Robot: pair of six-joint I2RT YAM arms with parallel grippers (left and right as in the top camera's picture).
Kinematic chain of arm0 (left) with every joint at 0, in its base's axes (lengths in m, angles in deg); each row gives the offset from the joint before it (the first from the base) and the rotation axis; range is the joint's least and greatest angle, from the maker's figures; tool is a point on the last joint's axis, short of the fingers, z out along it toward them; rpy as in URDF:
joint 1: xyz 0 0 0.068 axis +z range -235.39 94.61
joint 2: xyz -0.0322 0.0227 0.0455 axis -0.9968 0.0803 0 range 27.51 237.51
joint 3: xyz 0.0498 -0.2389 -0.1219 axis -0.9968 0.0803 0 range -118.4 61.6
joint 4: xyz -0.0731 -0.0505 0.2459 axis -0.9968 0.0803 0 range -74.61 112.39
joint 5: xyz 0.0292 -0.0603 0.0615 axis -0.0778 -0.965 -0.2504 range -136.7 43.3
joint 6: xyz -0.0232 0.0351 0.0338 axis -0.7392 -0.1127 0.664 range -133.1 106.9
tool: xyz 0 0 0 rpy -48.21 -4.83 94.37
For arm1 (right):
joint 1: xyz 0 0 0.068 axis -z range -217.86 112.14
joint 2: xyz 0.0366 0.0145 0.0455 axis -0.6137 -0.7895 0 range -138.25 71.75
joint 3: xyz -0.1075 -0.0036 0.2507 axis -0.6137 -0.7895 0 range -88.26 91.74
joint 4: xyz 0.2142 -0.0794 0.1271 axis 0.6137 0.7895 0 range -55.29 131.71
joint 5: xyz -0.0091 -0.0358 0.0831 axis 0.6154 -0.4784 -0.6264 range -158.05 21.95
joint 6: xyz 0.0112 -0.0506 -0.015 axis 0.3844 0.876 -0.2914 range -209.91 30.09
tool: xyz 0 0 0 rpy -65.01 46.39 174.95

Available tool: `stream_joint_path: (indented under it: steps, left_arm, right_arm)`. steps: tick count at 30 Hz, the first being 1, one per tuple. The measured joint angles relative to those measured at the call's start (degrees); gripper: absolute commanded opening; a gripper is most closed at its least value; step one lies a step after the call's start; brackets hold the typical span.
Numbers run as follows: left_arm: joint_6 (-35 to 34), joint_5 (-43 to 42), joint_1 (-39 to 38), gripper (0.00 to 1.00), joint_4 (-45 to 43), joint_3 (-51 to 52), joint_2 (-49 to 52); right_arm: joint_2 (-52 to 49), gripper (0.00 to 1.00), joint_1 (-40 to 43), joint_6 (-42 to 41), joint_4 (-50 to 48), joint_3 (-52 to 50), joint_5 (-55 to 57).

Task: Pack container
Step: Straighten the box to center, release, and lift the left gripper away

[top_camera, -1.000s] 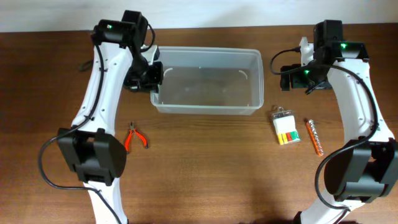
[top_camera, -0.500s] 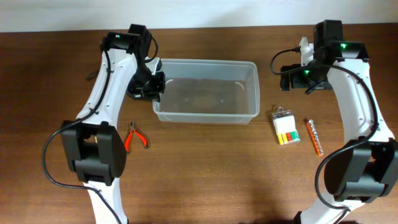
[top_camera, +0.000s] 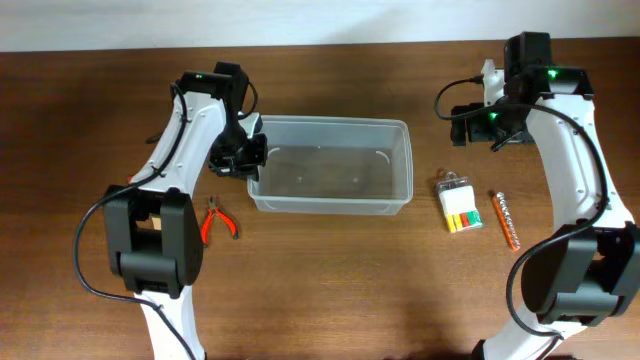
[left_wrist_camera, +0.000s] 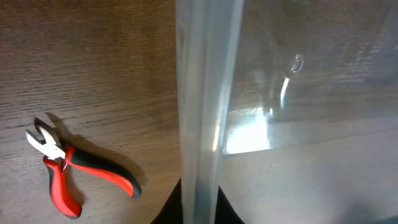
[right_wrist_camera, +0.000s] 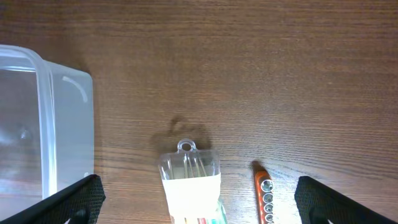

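Looks like a robotics lab bench. A left arm and a right arm, white with black joints, rise from the near edge of a brown wooden table. Green lights glow on them and black cables loop off them. A plain pale wall runs along the far edge. On the wood lies a sparse test set: a clear container, red pliers, a small packet and an orange bit strip.

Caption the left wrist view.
Left gripper shut on the wall of the clear plastic rectangular container; red-handled pliers lie beside it.
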Motion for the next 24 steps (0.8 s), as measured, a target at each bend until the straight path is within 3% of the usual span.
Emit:
stream_joint_path:
  steps: [4, 12, 18, 24]
  left_arm:
    - [0.2, -0.1, 0.0, 0.14, -0.3, 0.0, 0.0]
    - [0.6, -0.7, 0.0, 0.39, -0.4, 0.0, 0.0]
    - [0.8, -0.9, 0.0, 0.46, -0.4, 0.0, 0.0]
    - [0.8, -1.2, 1.0, 0.47, 0.7, -0.5, 0.0]
  right_arm:
    - [0.0, 0.99, 0.0, 0.0, 0.0, 0.0, 0.0]
    - [0.0, 0.99, 0.0, 0.0, 0.0, 0.0, 0.0]
    - [0.0, 0.99, 0.0, 0.0, 0.0, 0.0, 0.0]
    - [0.0, 0.99, 0.0, 0.0, 0.0, 0.0, 0.0]
